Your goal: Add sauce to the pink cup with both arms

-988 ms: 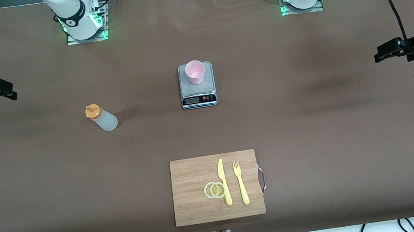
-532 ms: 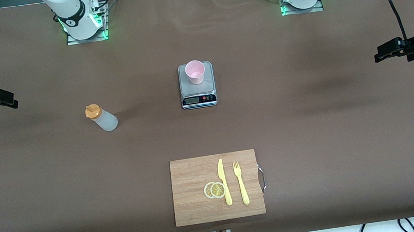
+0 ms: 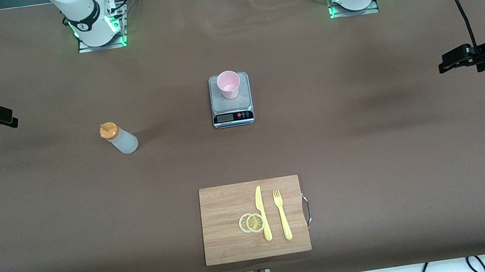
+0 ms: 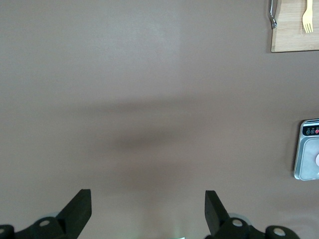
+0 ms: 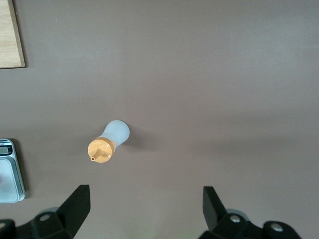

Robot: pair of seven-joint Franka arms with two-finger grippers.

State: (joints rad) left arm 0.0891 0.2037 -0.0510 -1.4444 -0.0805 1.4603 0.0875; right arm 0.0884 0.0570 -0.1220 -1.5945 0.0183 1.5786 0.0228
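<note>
The pink cup (image 3: 229,84) stands upright on a small steel scale (image 3: 232,111) at the table's middle. The sauce bottle (image 3: 118,137), translucent with an orange cap, stands on the bare table toward the right arm's end, apart from the scale; the right wrist view shows the sauce bottle (image 5: 108,141) from above. My right gripper (image 3: 12,119) hovers open and empty over the table's edge at the right arm's end, well short of the bottle. My left gripper (image 3: 442,65) hangs open and empty over the left arm's end of the table. Its wrist view shows the scale (image 4: 310,158) at one edge.
A wooden cutting board (image 3: 227,223) lies nearer the front camera than the scale. On it are two lemon slices (image 3: 251,222), a yellow knife (image 3: 262,212) and a yellow fork (image 3: 281,213). Black cables hang by both arms at the table's ends.
The right gripper has shifted slightly toward the front camera. The left arm has not moved. Bottle and cup stay put.
</note>
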